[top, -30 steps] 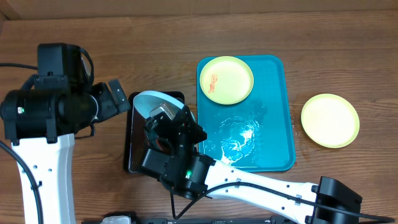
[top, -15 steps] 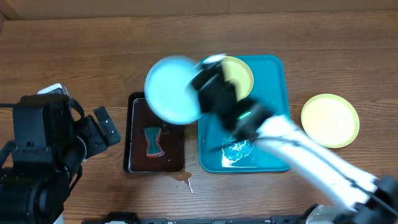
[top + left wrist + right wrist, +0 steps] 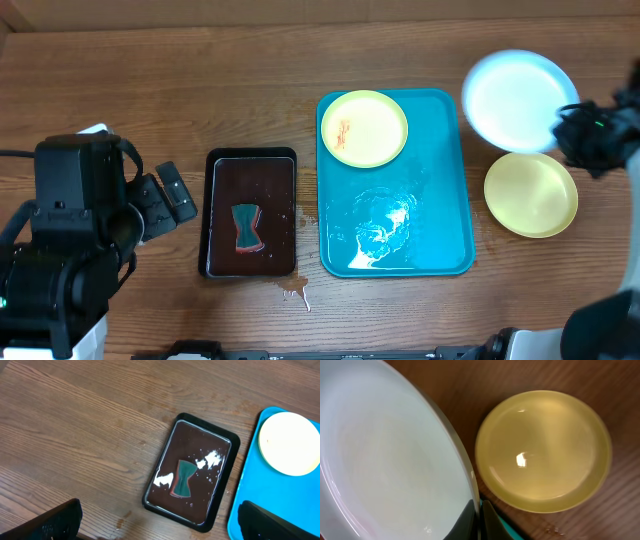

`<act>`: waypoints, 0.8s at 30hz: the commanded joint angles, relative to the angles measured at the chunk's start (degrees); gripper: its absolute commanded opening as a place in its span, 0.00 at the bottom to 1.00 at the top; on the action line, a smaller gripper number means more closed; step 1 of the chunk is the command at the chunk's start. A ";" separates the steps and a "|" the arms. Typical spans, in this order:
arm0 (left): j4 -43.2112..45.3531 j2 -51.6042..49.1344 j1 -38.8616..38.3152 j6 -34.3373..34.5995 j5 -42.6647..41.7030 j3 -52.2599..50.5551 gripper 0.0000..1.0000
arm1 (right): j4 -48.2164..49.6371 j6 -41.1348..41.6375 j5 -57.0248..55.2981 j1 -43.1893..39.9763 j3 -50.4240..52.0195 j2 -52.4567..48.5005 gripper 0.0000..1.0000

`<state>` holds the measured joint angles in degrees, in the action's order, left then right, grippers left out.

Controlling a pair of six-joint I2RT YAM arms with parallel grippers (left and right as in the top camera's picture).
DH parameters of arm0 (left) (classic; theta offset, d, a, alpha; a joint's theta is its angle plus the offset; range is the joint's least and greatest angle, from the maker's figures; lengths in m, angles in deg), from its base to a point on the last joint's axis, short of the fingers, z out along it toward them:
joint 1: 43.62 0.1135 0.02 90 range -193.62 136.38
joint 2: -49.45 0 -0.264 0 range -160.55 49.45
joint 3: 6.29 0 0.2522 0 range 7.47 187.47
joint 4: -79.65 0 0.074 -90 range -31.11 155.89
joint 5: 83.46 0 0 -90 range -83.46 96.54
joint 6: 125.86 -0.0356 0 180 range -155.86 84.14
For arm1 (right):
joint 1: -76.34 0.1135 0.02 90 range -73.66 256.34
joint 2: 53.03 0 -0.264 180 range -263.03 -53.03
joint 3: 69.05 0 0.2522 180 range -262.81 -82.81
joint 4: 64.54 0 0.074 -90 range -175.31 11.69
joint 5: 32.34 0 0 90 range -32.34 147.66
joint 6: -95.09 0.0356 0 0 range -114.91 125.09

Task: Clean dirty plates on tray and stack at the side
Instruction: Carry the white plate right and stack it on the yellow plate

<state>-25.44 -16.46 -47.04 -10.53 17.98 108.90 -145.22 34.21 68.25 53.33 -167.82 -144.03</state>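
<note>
My right gripper (image 3: 565, 120) is shut on the rim of a light blue plate (image 3: 512, 95) with a white centre, held in the air right of the turquoise tray (image 3: 445, 190). In the right wrist view the fingertips (image 3: 470, 522) pinch that plate's (image 3: 385, 460) edge, and a clean pale yellow plate (image 3: 543, 450) lies on the wood below it. That yellow plate (image 3: 530, 193) sits just right of the tray. A second yellow plate (image 3: 364, 128) with an orange-red smear lies in the tray's far left corner. My left gripper (image 3: 172, 196) stands open left of the black tray, holding nothing.
A black tray (image 3: 251, 262) of dark liquid with a teal sponge (image 3: 246, 227) lies left of the turquoise tray; the left wrist view shows it (image 3: 165, 465) too. A wet puddle (image 3: 380, 225) sits on the turquoise tray. Small drips (image 3: 295, 292) mark the wood near the front.
My right arm has swung the blue plate from over the black tray, across the turquoise tray, to the far right. The left arm has drawn back to the left and stays open.
</note>
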 commanded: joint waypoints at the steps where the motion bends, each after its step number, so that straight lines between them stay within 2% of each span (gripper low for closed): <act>1: 0.07 -1.09 -0.35 0.83 1.18 0.79 1.00 | -1.57 -3.34 2.99 -4.52 1.29 -3.15 0.04; 6: 0.04 -2.73 -0.35 0.83 1.16 0.79 1.00 | -0.39 -4.07 0.37 -6.93 8.70 -5.03 0.04; 11: -0.17 -4.42 -0.35 0.79 1.16 0.79 1.00 | 6.78 -3.80 -1.66 -7.26 18.08 -5.09 0.04; 15: -3.19 -5.01 -0.35 -0.28 1.20 0.79 1.00 | 8.41 -0.87 -7.87 -8.28 19.50 -5.14 0.04; 19: -3.43 -4.81 -0.35 -0.26 1.20 0.79 0.99 | 7.32 -0.61 -7.76 -8.85 19.50 -5.14 0.04; 24: -3.32 -4.81 -0.35 0.90 1.18 0.79 1.00 | 6.47 -0.61 -7.96 -8.92 19.34 -5.14 0.16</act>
<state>-28.85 -21.40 -47.04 -10.53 18.01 108.90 -138.34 32.93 61.49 44.55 -148.24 -149.21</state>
